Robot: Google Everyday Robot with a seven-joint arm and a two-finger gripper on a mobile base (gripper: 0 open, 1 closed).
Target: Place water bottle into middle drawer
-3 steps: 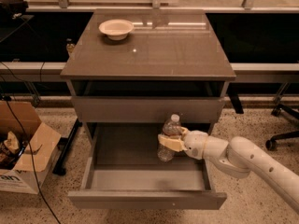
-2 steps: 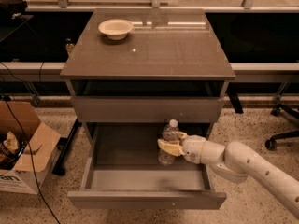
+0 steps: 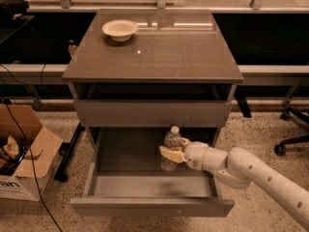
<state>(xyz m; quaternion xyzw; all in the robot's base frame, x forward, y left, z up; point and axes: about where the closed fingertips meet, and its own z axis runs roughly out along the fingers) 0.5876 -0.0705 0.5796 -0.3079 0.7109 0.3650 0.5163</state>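
Observation:
The water bottle [image 3: 171, 146], clear with a white cap, stands upright inside the open middle drawer [image 3: 116, 185], right of centre on its grey floor. My gripper [image 3: 175, 149] reaches in from the right on a white arm, and its cream fingers [image 3: 171, 154] are shut on the bottle's body. The bottle's base is at or just above the drawer floor; I cannot tell which.
A cream bowl [image 3: 119, 29] sits on the cabinet top [image 3: 183, 52] at the back left. A closed drawer front [image 3: 152, 112] is above the open drawer. An open cardboard box [image 3: 21, 151] stands on the floor at left, and an office chair base [image 3: 292, 129] at right.
My gripper and the bottle have moved a little to the left and lower into the drawer. The hold on the bottle is unchanged.

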